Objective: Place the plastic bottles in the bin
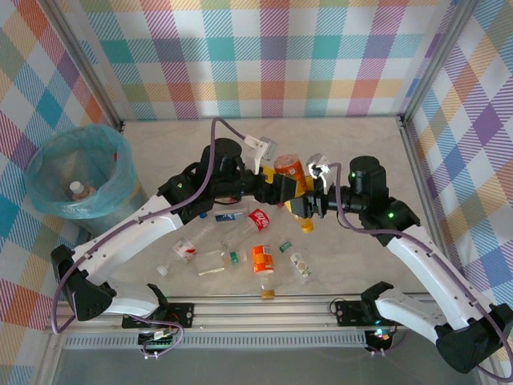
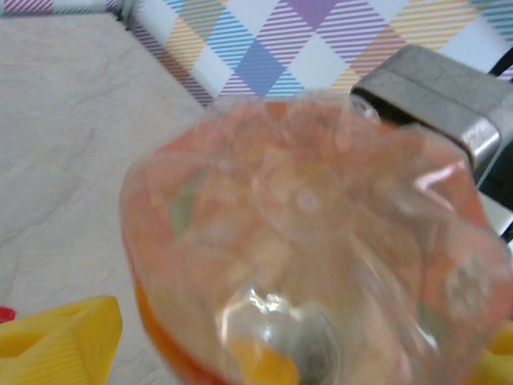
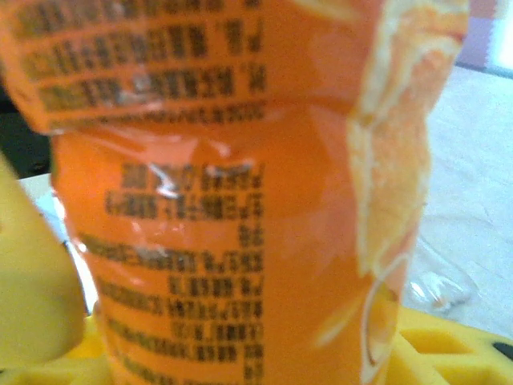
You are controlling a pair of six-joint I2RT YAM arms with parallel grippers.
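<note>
Judging by its crinkled, dented wall, the orange bottle (image 3: 240, 200) was taken to be light, thin and easily crushed, and its glossy label likely slippery. It was held over the middle of the table, well apart from the bin (image 1: 48, 160), pinched across its labelled body by the right gripper (image 3: 240, 341). The left gripper (image 2: 280, 353) was seen with fingers (image 2: 64, 337) spread wide either side of the bottle's base; whether they pressed on it could not be told. A gentle hold near the stiffer base was judged safest.
</note>
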